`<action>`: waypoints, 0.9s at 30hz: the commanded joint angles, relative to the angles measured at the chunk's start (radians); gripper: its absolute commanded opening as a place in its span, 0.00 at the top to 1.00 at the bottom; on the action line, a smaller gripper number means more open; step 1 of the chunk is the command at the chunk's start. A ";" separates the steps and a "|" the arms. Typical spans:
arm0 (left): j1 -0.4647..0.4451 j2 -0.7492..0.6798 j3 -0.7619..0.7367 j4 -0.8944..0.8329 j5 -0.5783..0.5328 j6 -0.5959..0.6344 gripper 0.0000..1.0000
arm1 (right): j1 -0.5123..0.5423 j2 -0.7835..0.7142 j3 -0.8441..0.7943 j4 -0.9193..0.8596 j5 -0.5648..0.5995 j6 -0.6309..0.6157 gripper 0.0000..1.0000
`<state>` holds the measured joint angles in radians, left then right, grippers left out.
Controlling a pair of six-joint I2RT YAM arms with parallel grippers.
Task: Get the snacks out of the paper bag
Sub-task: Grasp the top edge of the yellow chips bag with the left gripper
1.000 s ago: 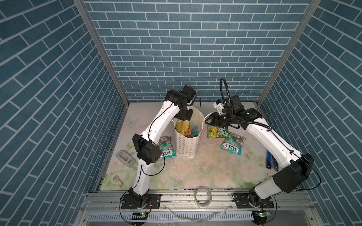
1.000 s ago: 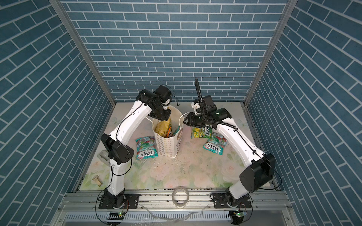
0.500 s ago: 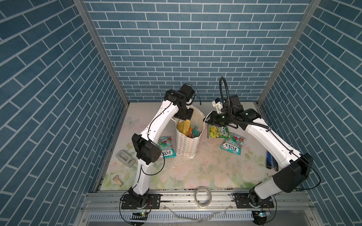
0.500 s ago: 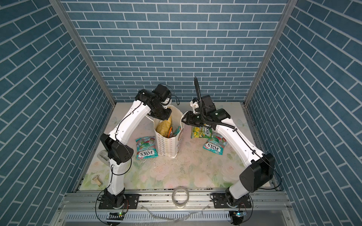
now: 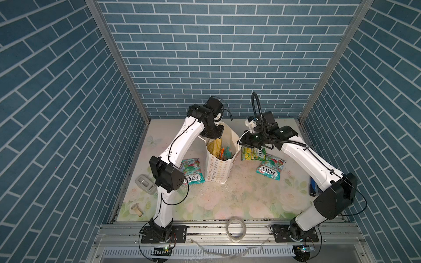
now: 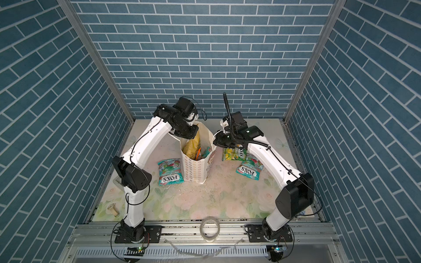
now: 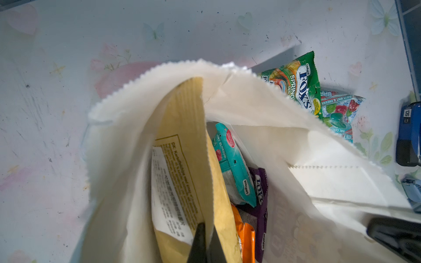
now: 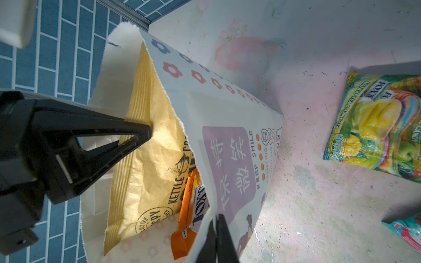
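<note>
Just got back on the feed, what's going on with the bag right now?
The left gripper is shut on the top edge of the yellow chips bag inside the paper bag; the right gripper pinches the bag's rim. Out on the table: the yellow-green packet and two teal packets. A third teal packet, the purple packet and the orange packet are inside with the chips.

right gripper [image 8: 216, 230] closed, now pinching paper bag [image 8: 227, 159] rim
</note>
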<state>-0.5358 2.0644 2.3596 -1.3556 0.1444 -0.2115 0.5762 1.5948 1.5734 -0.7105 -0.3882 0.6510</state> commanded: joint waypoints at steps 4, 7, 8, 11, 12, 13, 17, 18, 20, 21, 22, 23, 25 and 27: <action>0.011 -0.059 -0.002 0.065 0.102 -0.017 1.00 | 0.028 0.012 0.042 -0.012 0.011 -0.002 1.00; 0.017 -0.065 0.006 0.080 0.135 -0.029 1.00 | 0.036 0.022 0.065 -0.024 0.019 -0.011 1.00; 0.019 -0.068 0.008 0.082 0.148 -0.031 1.00 | 0.039 0.027 0.075 -0.029 0.018 -0.013 1.00; 0.031 -0.081 -0.004 0.105 0.195 -0.048 1.00 | 0.047 0.034 0.096 -0.035 0.022 -0.014 1.00; 0.036 -0.088 -0.010 0.116 0.213 -0.055 1.00 | 0.048 0.035 0.101 -0.035 0.023 -0.014 1.00; 0.043 -0.095 -0.021 0.129 0.231 -0.065 1.00 | 0.050 0.034 0.104 -0.035 0.025 -0.014 1.00; 0.060 -0.122 -0.042 0.155 0.256 -0.084 1.00 | 0.052 0.036 0.119 -0.036 0.028 -0.014 1.00; 0.063 -0.123 -0.042 0.153 0.257 -0.087 1.00 | 0.052 0.038 0.120 -0.037 0.028 -0.014 1.00; 0.068 -0.127 -0.046 0.148 0.261 -0.089 1.00 | 0.054 0.040 0.124 -0.038 0.028 -0.013 1.00; 0.071 -0.128 -0.047 0.147 0.263 -0.091 1.00 | 0.054 0.041 0.126 -0.038 0.026 -0.013 1.00; 0.073 -0.129 -0.051 0.148 0.272 -0.096 1.00 | 0.055 0.043 0.129 -0.040 0.026 -0.013 1.00; 0.079 -0.130 -0.056 0.152 0.284 -0.104 1.00 | 0.056 0.045 0.132 -0.041 0.028 -0.013 1.00; 0.083 -0.136 -0.068 0.172 0.302 -0.122 1.00 | 0.057 0.048 0.139 -0.044 0.026 -0.014 1.00; 0.086 -0.142 -0.075 0.191 0.316 -0.139 1.00 | 0.057 0.052 0.146 -0.047 0.026 -0.015 1.00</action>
<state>-0.4576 1.9648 2.2917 -1.2411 0.4026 -0.3199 0.6235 1.6432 1.6737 -0.7723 -0.3508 0.6495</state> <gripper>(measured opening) 0.044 0.043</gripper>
